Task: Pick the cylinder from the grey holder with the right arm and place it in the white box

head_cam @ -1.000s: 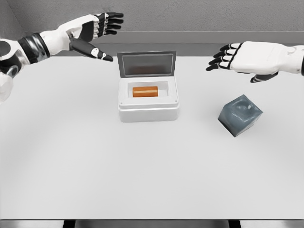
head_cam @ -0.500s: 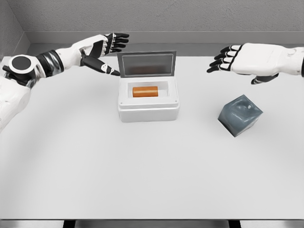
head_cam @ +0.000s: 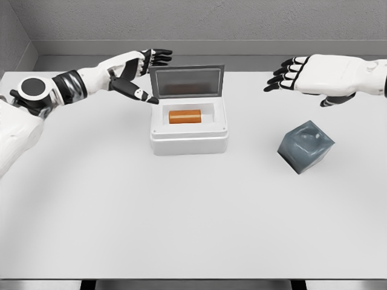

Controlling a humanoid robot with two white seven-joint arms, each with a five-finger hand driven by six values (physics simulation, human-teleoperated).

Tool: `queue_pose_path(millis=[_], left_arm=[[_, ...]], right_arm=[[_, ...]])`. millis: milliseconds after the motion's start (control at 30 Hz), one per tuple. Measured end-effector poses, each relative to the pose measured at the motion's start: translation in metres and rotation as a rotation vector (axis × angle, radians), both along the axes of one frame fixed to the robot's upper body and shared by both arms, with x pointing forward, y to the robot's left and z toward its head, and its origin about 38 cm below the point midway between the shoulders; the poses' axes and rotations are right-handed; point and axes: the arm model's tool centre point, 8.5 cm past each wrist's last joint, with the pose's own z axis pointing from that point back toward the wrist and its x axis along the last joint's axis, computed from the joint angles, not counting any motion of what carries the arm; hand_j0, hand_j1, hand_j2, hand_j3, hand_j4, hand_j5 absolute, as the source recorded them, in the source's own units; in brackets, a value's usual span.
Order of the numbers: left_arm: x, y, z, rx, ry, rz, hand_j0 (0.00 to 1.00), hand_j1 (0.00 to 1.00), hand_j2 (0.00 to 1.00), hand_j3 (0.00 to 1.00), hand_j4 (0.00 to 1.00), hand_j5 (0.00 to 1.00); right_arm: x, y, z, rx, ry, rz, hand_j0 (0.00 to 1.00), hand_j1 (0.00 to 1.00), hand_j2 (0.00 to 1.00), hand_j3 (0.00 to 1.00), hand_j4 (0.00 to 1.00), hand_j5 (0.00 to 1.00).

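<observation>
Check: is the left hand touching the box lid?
Cannot tell. In the head view the left hand has its fingers spread, and its thumb tip overlaps the edge of the lid, so no contact or gap shows.

A wide white table (head_cam: pixel 181 223) under even light fills the view, backed by a rough grey wall (head_cam: pixel 242 21).

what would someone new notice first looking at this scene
The orange cylinder stands out most, lying inside the open white box at the table's middle, its lid upright behind it. The left hand reaches with spread fingers toward the lid's left edge, while the right hand hovers open at the upper right. Below that hand sits the tilted grey holder, empty.
</observation>
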Motion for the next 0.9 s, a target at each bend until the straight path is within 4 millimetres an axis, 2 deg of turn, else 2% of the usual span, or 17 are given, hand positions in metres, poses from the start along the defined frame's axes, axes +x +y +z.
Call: queue_pose_path(millis=[300,333,467,667,900], left_arm=[[-0.003,0.008,0.004,0.006,-0.009,0.003,1.0,1.0,1.0,1.0,1.0,1.0],[-0.007,0.008,-0.001,0.007,-0.001,-0.004,1.0,1.0,1.0,1.0,1.0,1.0],[-0.015,0.007,0.014,0.006,-0.037,-0.041,1.0,1.0,1.0,1.0,1.0,1.0],[-0.021,0.009,0.024,0.002,-0.058,-0.058,1.0,1.0,1.0,1.0,1.0,1.0],[-0.024,0.029,0.022,0.025,-0.055,-0.029,1.0,1.0,1.0,1.0,1.0,1.0]], right_arm=[[0.0,0.0,0.004,0.003,-0.009,-0.001,1.0,1.0,1.0,1.0,1.0,1.0],[0.0,0.0,0.003,0.002,-0.007,-0.001,1.0,1.0,1.0,1.0,1.0,1.0],[0.0,0.0,0.002,0.002,-0.005,-0.001,1.0,1.0,1.0,1.0,1.0,1.0],[0.0,-0.001,0.001,0.001,-0.002,-0.002,1.0,1.0,1.0,1.0,1.0,1.0],[-0.002,-0.009,0.002,-0.014,-0.001,-0.019,1.0,1.0,1.0,1.0,1.0,1.0]])
